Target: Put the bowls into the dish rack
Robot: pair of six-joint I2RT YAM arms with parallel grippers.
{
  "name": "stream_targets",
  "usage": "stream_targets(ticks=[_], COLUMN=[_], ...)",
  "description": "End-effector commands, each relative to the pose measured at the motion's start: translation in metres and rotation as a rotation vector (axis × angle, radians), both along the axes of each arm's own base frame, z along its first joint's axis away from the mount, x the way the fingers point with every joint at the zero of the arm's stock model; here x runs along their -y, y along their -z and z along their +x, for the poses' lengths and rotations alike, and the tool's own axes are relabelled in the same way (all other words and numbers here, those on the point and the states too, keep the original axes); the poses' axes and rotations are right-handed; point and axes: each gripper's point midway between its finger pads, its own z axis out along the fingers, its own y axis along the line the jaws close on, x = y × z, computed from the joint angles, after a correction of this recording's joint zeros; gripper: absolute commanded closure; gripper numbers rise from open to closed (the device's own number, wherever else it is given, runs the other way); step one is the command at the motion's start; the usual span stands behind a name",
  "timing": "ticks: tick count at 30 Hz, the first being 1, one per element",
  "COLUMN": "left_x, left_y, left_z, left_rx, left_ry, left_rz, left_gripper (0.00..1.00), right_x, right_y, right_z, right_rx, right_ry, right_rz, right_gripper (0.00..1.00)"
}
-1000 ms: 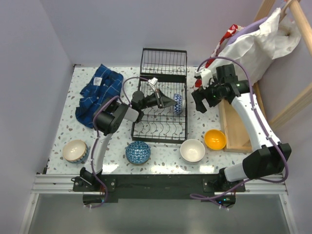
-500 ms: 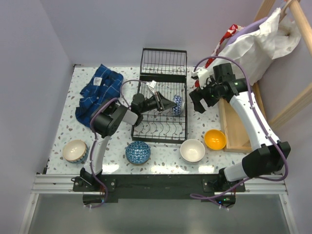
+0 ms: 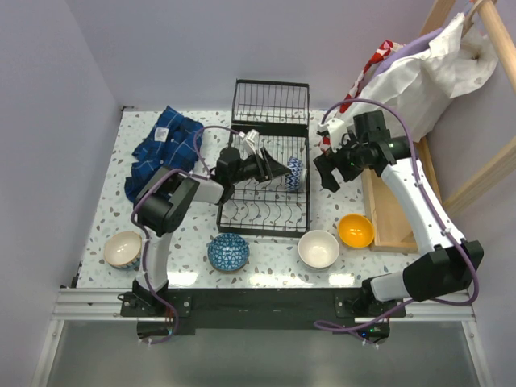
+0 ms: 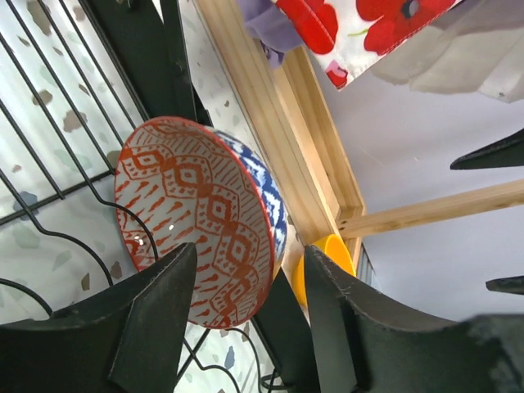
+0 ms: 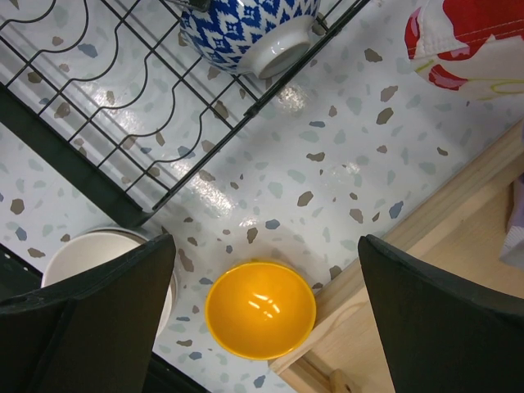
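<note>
The black wire dish rack point(image 3: 266, 205) lies mid-table. A bowl point(image 3: 296, 172), blue outside and red-patterned inside point(image 4: 196, 217), stands on edge between its tines. My left gripper point(image 3: 279, 170) is open around that bowl's lower rim point(image 4: 250, 250), and its right finger point(image 4: 336, 311) stands clear of the bowl. My right gripper point(image 3: 330, 174) is open and empty, hovering point(image 5: 266, 246) over the table behind the orange bowl point(image 5: 260, 309). A white bowl point(image 3: 318, 249), a blue patterned bowl point(image 3: 228, 252) and a beige bowl point(image 3: 123, 249) sit along the front.
A wooden tray point(image 3: 389, 214) lies right of the orange bowl. A blue checked cloth point(image 3: 165, 153) lies at the back left. A white bag with red flowers point(image 3: 415, 68) hangs on a wooden frame at the right. The rack's upright end panel point(image 3: 271, 101) stands at the back.
My left gripper has opened off the patterned bowl's rim, and the bowl stays standing in the rack. The right gripper has shifted slightly.
</note>
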Motion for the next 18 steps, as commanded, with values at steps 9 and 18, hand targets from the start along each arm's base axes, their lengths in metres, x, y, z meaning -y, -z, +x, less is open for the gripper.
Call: stream_targets(ticks=[9, 18], left_x=[-0.004, -0.084], left_y=[-0.027, -0.06], left_z=[0.022, 0.034], left_rx=[0.164, 0.339], left_ry=[-0.048, -0.177], left_rz=[0.103, 0.305], left_gripper=[0.41, 0.41], right_x=[0.002, 0.011], right_y=[-0.013, -0.011], right_z=[-0.008, -0.014], right_rx=[0.066, 0.028], right_ry=[0.014, 0.006], right_rz=[0.022, -0.041], right_gripper=[0.01, 0.01])
